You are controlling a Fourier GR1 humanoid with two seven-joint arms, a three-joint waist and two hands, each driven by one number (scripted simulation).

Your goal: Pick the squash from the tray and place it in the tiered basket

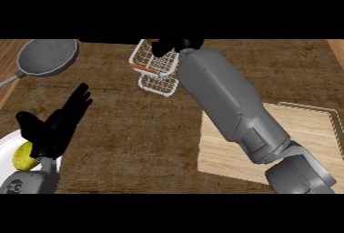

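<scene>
Far left, a white round plate [8, 141] held a yellowish fruit [24, 157], with a grey pan [46, 57] above. The left robot hand [57, 125] rested open, fingers straight. On the brown bench [128, 132], the white wire tiered basket [156, 68] sat under the right robot hand [176, 45]; couldn't tell its grip. Squash hidden. Pale wooden tray [309, 132] at right.

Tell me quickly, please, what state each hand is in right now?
Left hand: open, fingers straight, holding nothing.
Right hand: over the tiered basket; fingers cannot be told.
</scene>
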